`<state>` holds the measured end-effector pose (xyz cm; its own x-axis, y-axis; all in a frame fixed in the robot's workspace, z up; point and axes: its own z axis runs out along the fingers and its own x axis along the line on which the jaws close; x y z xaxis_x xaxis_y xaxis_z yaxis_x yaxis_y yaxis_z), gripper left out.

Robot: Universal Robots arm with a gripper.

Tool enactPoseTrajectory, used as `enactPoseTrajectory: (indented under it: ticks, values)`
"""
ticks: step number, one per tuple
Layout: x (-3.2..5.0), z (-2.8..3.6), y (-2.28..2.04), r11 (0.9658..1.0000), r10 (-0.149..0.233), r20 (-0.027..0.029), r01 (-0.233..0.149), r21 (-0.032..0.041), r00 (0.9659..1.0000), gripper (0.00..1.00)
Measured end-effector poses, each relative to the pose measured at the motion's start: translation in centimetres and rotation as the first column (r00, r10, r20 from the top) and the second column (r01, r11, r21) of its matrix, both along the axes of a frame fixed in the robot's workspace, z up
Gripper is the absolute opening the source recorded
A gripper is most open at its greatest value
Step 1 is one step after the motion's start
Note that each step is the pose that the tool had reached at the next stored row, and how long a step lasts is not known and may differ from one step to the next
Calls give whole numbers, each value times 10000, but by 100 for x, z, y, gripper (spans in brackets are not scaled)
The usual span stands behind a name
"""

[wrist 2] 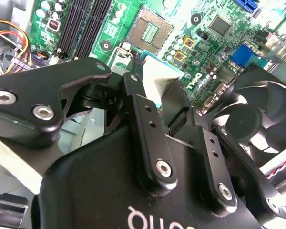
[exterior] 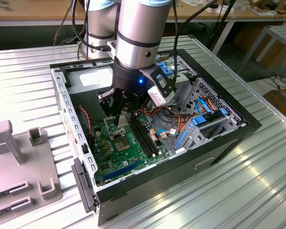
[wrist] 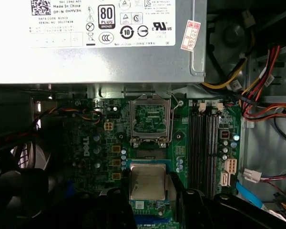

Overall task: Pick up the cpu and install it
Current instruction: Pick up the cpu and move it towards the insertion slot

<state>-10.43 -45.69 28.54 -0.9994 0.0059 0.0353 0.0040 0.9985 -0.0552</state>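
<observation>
Gripper (exterior: 120, 115): closed narrowly on the cpu (wrist: 147, 182), which is clamped at two opposite edges between the fingers (wrist 2: 139, 102). Cpu: held over the green board (wrist: 93, 152), just beside the open socket (wrist: 150, 119), whose contacts are exposed.

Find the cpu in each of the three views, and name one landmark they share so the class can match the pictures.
Exterior view: at the tip of the gripper, seen as a small grey plate.
Second wrist view: cpu, a pale square between the fingertips, just short of the open socket.
First wrist view: cpu, a grey square between the fingertips, next to the socket.
Shared landmark: the long black memory slots.
</observation>
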Motion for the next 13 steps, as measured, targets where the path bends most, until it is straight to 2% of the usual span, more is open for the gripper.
enactPoseTrajectory:
  ticks: [4,7,13]
  values:
    - [0,-6,0,10000,0,3,0,-13,10000,42]
    - [0,-92,-26,10000,-1,2,1,-14,10000,42]
    - [17,-205,-37,10000,1,2,-1,-14,10000,42]
